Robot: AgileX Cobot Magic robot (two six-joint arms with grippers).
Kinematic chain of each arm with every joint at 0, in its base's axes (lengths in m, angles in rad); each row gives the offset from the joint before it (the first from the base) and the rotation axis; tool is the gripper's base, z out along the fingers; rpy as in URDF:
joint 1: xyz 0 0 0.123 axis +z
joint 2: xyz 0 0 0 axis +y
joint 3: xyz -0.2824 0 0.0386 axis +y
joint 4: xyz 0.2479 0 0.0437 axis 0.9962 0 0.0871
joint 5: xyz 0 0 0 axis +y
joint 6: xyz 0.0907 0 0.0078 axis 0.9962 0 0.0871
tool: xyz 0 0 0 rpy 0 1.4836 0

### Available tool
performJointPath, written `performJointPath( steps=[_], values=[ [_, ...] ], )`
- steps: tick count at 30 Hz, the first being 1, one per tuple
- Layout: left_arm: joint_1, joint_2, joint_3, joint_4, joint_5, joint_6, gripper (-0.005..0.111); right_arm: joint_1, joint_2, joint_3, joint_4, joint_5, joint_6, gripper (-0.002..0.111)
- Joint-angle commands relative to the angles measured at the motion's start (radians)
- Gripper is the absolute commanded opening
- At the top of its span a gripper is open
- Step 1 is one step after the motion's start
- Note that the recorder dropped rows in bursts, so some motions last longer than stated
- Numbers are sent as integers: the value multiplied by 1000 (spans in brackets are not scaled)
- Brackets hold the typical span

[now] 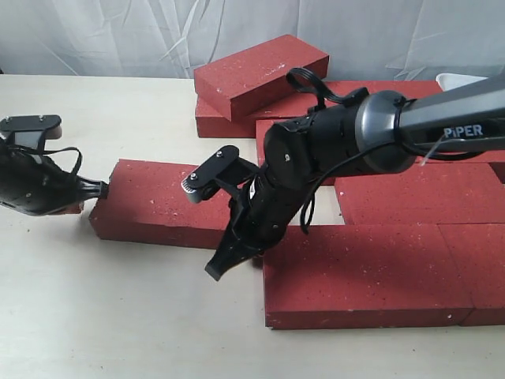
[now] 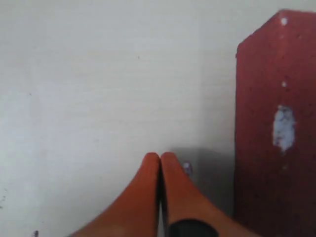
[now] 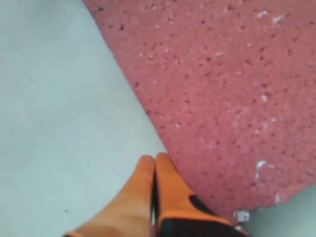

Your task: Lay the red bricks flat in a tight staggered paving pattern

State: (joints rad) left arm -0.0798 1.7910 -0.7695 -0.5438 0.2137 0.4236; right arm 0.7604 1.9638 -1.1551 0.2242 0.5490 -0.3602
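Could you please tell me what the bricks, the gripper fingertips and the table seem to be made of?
Bricks: likely pressed concrete or fired clay, with a matte, grainy dark-red face, white specks and chips. Fingertips: smooth orange, perhaps rubber or plastic; the look leaves it open. Table: pale, smooth and faintly streaked, possibly laminate.

Counting about eight red bricks [image 1: 158, 201], some hiding partly behind others. Also counting two: left arm [image 1: 31, 185], right arm [image 1: 371, 130].

"PIPER" on the right arm [image 1: 394, 126]
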Motion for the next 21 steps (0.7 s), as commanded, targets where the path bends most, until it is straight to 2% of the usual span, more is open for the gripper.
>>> performJointPath(
  steps=[1,4,8,18,21],
  values=[
    [-35,51,2,-15,7,5,0,-4,0,-4,-79,-13,69,-1],
    [-67,57,2,-2,9,7,0,-4,0,-4,-130,-10,118,-1],
    [-80,57,2,3,28,7,0,-4,-2,-4,-100,-7,126,-1],
    [-80,50,2,53,69,7,0,-4,-106,-7,-70,-17,126,-1],
    [-54,14,2,58,59,-2,0,-4,-140,-7,-72,-40,126,-1]
  ],
)
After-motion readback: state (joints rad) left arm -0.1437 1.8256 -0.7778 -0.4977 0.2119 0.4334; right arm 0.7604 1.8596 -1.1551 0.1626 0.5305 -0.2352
